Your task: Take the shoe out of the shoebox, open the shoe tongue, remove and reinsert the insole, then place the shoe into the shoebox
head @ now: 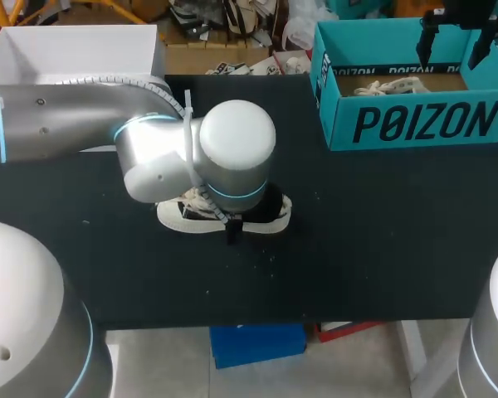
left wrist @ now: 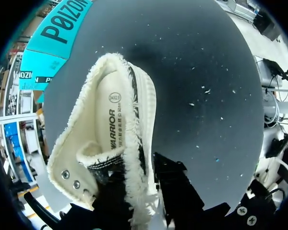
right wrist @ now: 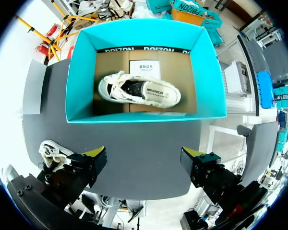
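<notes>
A white canvas shoe (head: 191, 217) stands on its sole in the middle of the black table (head: 357, 232), mostly hidden under my left arm's wrist (head: 224, 157). From the left wrist, the shoe (left wrist: 105, 129) shows its opening, its printed insole (left wrist: 113, 120) and eyelets. Its frayed side wall runs down into my left gripper (left wrist: 141, 206). A second white shoe (right wrist: 139, 91) lies inside the teal shoebox (head: 415, 124). My right gripper (right wrist: 144, 155) hangs open above the shoebox (right wrist: 139, 117), holding nothing. It appears at the far right in the head view (head: 456, 46).
A white open box (head: 75, 50) stands at the table's far left corner. Bare black tabletop lies between the shoe and the shoebox, and along the front edge.
</notes>
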Controlling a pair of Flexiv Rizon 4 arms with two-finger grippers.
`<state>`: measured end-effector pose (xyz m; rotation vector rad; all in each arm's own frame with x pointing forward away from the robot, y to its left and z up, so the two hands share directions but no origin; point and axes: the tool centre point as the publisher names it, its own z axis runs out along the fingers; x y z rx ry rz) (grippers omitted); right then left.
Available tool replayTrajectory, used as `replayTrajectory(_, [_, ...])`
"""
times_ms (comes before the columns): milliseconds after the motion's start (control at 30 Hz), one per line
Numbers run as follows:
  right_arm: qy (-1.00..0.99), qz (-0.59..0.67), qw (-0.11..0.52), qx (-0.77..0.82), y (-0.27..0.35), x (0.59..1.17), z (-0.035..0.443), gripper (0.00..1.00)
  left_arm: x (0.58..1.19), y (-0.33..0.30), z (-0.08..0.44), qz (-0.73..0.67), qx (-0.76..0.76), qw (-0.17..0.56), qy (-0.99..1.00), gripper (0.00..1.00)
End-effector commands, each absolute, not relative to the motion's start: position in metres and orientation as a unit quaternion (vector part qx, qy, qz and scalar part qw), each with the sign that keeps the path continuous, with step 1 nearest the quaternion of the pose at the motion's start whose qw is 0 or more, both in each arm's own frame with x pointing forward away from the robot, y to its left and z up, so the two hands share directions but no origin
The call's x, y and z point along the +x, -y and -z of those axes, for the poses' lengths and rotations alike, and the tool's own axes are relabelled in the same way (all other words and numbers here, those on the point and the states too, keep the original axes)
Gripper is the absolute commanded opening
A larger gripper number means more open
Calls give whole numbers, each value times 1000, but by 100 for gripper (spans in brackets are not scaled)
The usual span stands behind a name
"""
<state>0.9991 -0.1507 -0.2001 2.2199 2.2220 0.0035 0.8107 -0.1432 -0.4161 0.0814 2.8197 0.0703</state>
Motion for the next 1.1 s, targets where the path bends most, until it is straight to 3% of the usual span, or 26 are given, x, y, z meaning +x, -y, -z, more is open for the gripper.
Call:
replayTrajectory(33, [-707, -1, 0, 707, 150, 999, 200, 100, 805, 140, 396, -12, 31, 145, -989, 100])
replayTrajectory(567, [-707, -1, 0, 707, 150, 999, 200, 100, 746, 80, 278, 114, 20, 138, -984, 100])
replayTrajectory(1100, [-707, -1, 0, 707, 150, 999, 200, 100, 760, -27, 273, 194, -17, 146, -970, 100])
